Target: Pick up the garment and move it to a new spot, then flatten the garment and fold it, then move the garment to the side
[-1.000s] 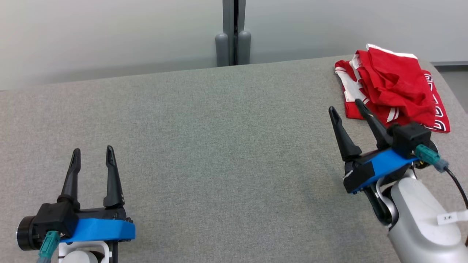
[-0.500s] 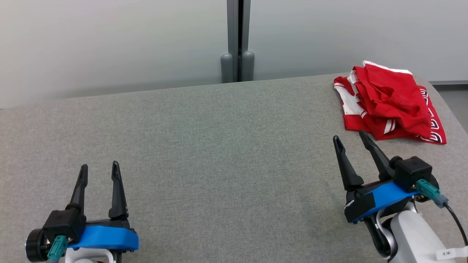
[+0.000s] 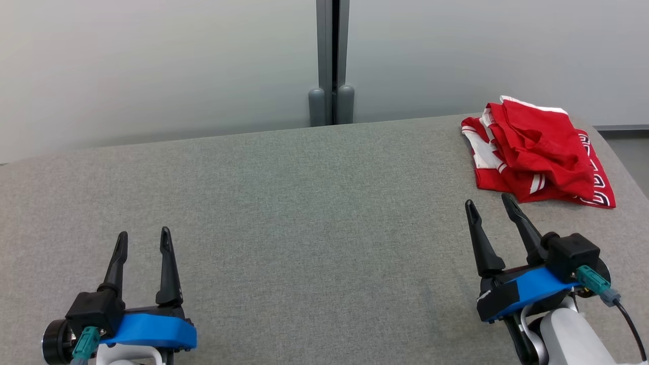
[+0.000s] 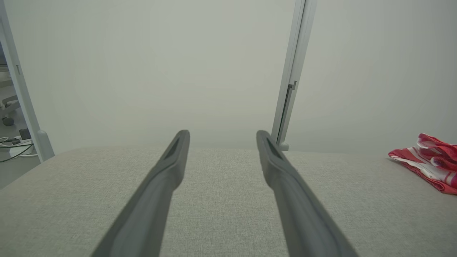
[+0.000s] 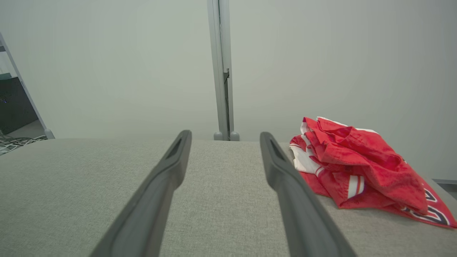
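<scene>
The red garment [image 3: 540, 152], white-striped with dark markings, is lying in a rumpled, loosely folded heap at the far right corner of the grey tabletop [image 3: 304, 213].

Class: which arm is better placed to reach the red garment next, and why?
Probably right: the right gripper, open, sits just short of the garment; the left gripper is far across the table.

tbl [image 3: 304, 213]: grey fabric top | wall [image 3: 152, 66]: pale | post [image 3: 332, 61]: grey, behind tbl ctr
</scene>
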Robot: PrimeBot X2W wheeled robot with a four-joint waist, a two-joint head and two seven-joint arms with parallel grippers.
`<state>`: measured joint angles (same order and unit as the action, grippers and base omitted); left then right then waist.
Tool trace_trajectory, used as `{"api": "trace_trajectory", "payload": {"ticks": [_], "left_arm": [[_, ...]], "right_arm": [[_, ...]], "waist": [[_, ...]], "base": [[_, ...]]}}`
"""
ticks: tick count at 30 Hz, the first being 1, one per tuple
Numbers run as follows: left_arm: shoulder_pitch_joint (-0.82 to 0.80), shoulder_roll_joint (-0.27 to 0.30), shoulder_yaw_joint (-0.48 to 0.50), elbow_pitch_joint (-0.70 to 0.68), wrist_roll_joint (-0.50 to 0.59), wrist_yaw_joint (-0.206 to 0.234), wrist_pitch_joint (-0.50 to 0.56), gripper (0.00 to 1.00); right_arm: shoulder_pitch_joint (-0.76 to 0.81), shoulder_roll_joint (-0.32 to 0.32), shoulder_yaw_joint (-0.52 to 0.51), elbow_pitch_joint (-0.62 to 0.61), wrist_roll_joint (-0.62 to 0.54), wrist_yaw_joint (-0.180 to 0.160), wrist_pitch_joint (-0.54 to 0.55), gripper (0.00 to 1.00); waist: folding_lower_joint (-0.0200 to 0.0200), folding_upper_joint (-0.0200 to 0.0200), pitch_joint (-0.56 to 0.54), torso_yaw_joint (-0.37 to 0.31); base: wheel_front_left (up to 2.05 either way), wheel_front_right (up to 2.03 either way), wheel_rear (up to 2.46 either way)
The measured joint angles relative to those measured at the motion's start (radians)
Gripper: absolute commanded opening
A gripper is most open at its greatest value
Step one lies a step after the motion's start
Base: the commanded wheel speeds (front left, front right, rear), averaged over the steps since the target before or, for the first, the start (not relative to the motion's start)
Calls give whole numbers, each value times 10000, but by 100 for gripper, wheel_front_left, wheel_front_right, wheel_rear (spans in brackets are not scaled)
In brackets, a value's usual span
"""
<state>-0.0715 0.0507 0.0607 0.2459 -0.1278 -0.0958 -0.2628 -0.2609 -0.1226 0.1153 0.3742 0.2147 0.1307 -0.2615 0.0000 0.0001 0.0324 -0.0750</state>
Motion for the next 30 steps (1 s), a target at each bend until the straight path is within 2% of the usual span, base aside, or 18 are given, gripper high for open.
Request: {"api": "trace_trajectory", "payload": {"ticks": [14,30], "left_arm": [[88,2,-23,198,42,40,0,100],[162,2,-94,267,-6,59,0,100]], "right_arm": [[885,485,-915,-631,-591,0,0,100],[1098,675,-936,-736,-834,0,-2,100]], "waist": [[0,0,-173,259],[0,0,-193,342]], "base": [[0,0,0],[0,0,0]]}}
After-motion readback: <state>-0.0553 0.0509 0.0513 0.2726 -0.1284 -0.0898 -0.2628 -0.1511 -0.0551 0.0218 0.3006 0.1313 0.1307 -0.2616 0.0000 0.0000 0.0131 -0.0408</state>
